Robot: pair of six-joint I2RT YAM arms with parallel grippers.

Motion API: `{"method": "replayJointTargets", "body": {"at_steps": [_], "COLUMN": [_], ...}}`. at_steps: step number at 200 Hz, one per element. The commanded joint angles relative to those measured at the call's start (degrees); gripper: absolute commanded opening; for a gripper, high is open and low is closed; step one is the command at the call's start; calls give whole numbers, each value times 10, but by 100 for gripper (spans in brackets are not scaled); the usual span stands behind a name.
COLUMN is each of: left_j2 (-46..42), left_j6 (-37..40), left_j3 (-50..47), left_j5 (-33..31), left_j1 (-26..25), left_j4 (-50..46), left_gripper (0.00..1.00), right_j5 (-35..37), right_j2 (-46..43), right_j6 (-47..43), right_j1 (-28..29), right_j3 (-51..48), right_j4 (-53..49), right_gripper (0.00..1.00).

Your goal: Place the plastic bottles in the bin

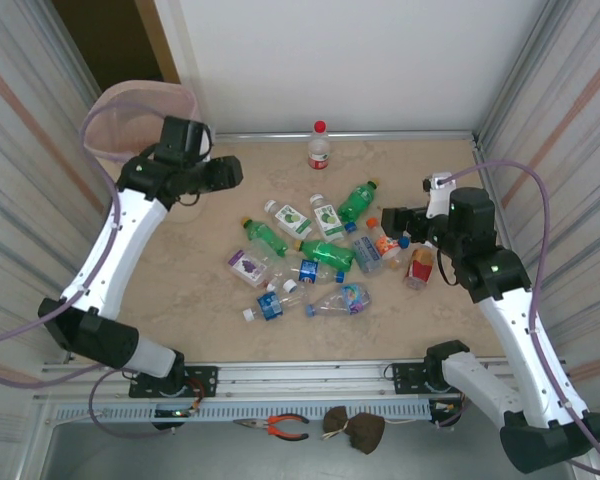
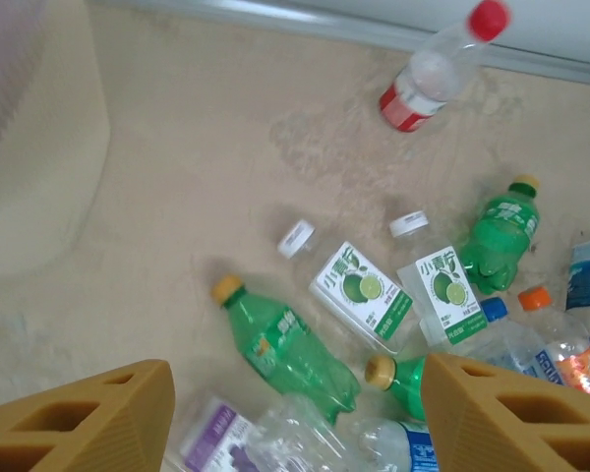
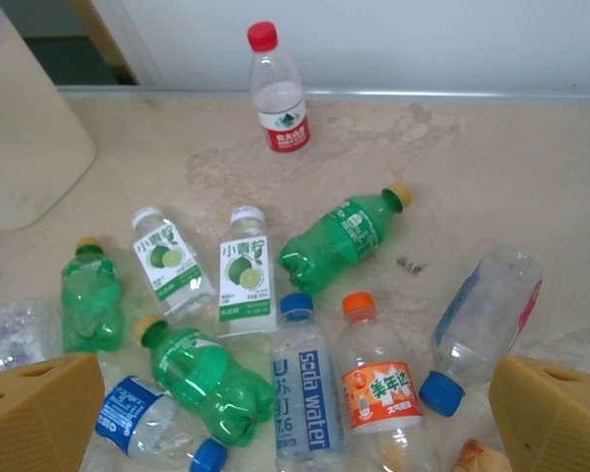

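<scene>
- Plastic bottles (image 1: 315,260), top view: a loose heap lying flat mid-table (image 1: 200,310), green and clear, with mixed cap colours. One red-capped bottle (image 1: 320,146) stands upright by the far wall, apart from the heap.
- Same view: the bin (image 1: 130,105) is tall, translucent and pinkish with a rounded rim. It sits at the far-left corner, well apart from the heap. The left gripper (image 1: 225,172) hangs just beside it, and the right gripper (image 1: 392,220) is near the heap's right edge.
- Left wrist view: the left gripper (image 2: 295,366) has its jaws apart with nothing between them, above a green yellow-capped bottle (image 2: 285,349) that has a waisted, glossy body. The bin wall (image 2: 29,147) at upper left is smooth and matt.
- Likely step: reaching for a pick. Best to close across the body at mid-length, square to the long axis, since thin walls probably dent and round sides roll.
- Right wrist view: the right gripper (image 3: 297,383) is spread wide and empty, over a soda-water bottle (image 3: 300,383) and an orange-capped bottle (image 3: 374,379). These lie side by side, apparently touching.
- Advice: choose one with free flanks so neighbours are not dragged. Lift it clear before carrying it over the bin's rim.
</scene>
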Motion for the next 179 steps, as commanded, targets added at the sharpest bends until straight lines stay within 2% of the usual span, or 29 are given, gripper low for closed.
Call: {"method": "replayJointTargets", "body": {"at_steps": [1, 27, 50, 87, 179], "left_j2": [-36, -30, -1, 32, 118], "left_j6": [-153, -228, -319, -410, -511], "left_j3": [-57, -87, -87, -123, -169], "left_j5": [-68, -154, -171, -149, -58], "left_j1": [-27, -93, -116, -149, -189], "left_j4": [35, 5, -58, -74, -59], "left_gripper": [66, 66, 69, 77, 87], "right_j5": [-7, -9, -12, -13, -9], "right_j2": [-20, -22, -22, -21, -24], "right_j6": [-16, -17, -17, -17, -14], "right_j1": [5, 5, 5, 5, 5], "right_j3": [-10, -16, -17, -19, -23], "right_j4": [-12, -17, -19, -18, -19], "right_gripper": [99, 99, 99, 99, 99]}}
